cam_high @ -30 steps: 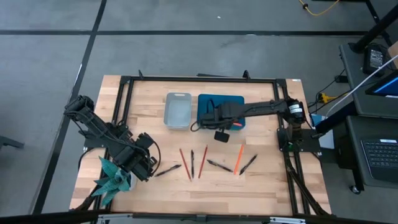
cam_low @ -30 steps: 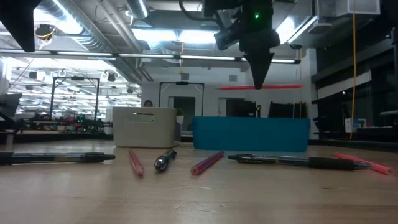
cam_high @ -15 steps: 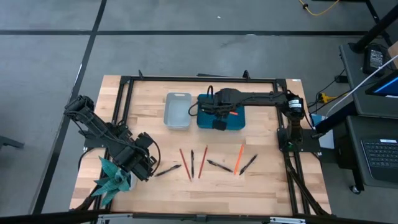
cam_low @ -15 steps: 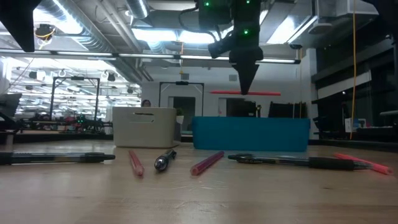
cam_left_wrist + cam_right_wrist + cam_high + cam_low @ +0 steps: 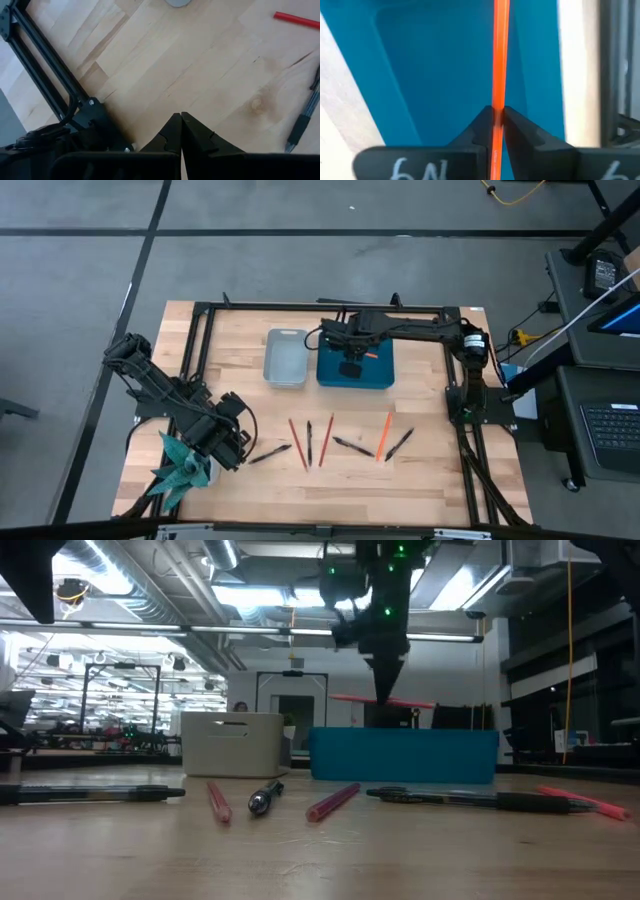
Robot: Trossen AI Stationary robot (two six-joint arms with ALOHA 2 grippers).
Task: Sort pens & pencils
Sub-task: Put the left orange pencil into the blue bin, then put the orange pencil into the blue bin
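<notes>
An orange pencil is pinched between the right gripper's fingers, which are drawn in narrow on its shaft. In the right wrist view the pencil is seen running straight out ahead of the fingertips, with the floor of the blue bin spread out beyond them. In the low view the right gripper is seen pointing downward, the pencil carried roughly level and slightly tilted at the fingertips, above the rim of the blue bin and not touching it. From above, the right gripper is placed over the blue bin, with the grey bin just beside that bin, off to the side of the fingers.

On the tabletop, well apart from the right fingers and nearer the front edge, the remaining pens and pencils are laid in a loose row: a black pen, a red pencil, a dark pen, another red pencil, a further black pen, an orange pencil and one more black pen.

The left gripper is parked well above the tabletop's front corner, its fingers pressed fully together with nothing between them; bare wood and the tip of a pen are seen ahead of them.
</notes>
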